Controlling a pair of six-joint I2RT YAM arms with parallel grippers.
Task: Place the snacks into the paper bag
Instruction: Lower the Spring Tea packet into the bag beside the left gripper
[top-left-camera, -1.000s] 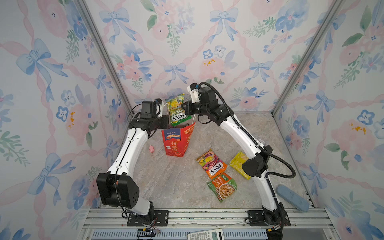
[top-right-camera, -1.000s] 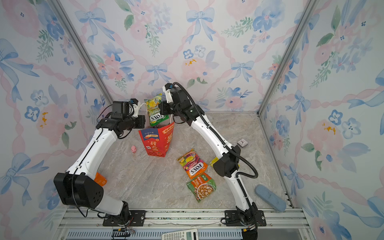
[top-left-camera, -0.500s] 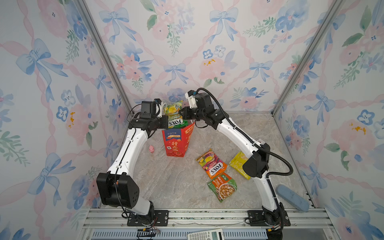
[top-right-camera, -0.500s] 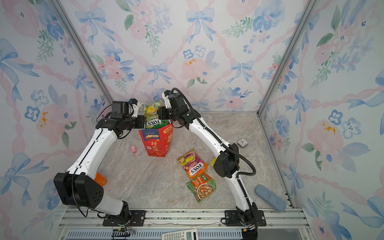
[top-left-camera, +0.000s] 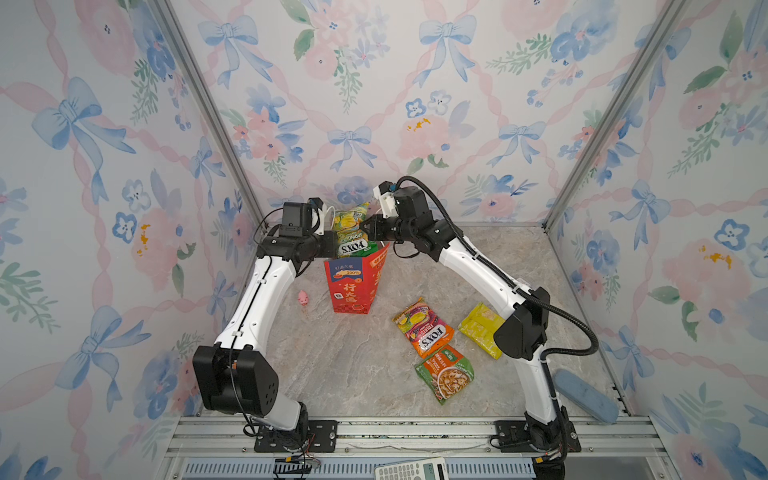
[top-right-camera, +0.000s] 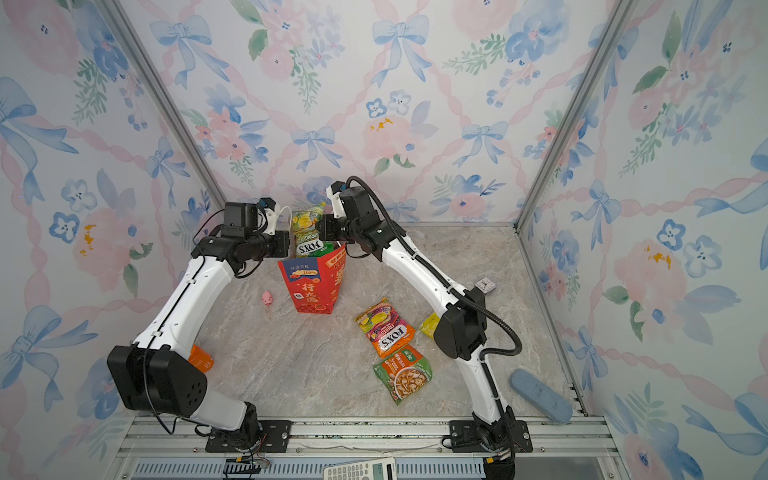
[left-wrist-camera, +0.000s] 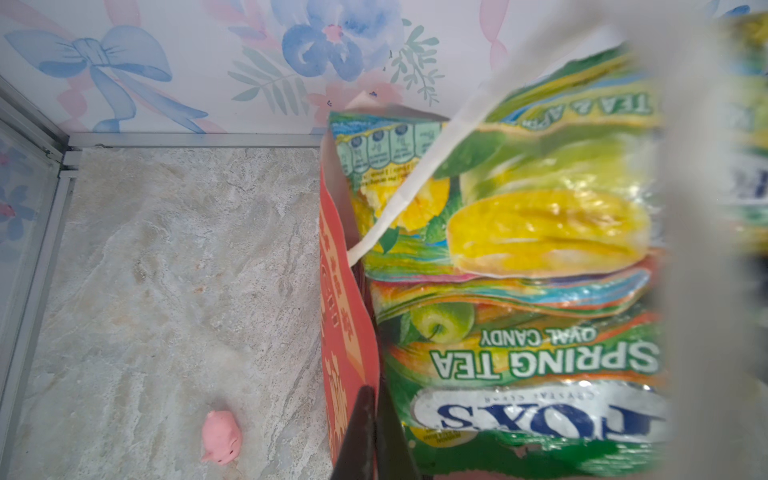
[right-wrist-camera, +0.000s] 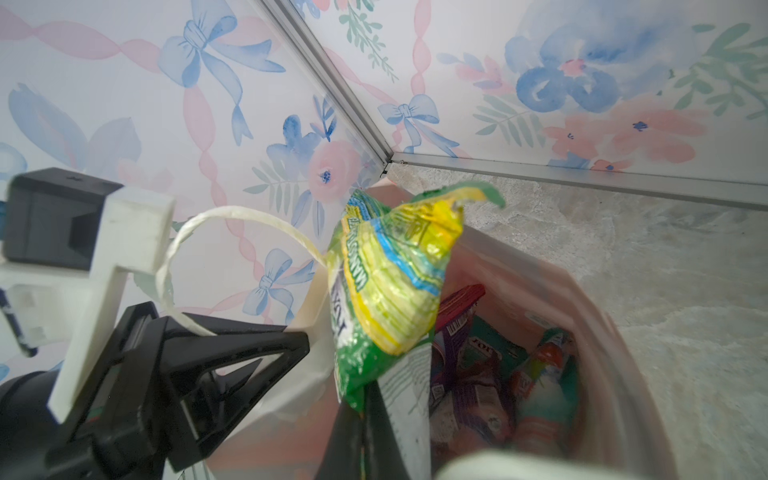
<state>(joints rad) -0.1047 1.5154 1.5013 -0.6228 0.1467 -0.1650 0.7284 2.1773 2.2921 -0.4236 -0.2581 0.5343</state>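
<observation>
Since a second ago right gripper (top-left-camera: 369, 228) has dropped toward bag (top-left-camera: 353, 291). Green packet (top-left-camera: 351, 232) now has its lower end in the mouth, most of it above the rim. Bag stands upright at 11 o'clock of table (top-left-camera: 353, 374).

Right fingers are clamped on the packet's edge. Left gripper (top-left-camera: 331, 248) is pinched shut on the bag's 9 o'clock rim.

Suggest: hold rim wide, go straight down, clear cord (right-wrist-camera: 232, 216), let go only below rim. Loose packets (top-left-camera: 424, 330) lie at bag's 4 o'clock.
</observation>
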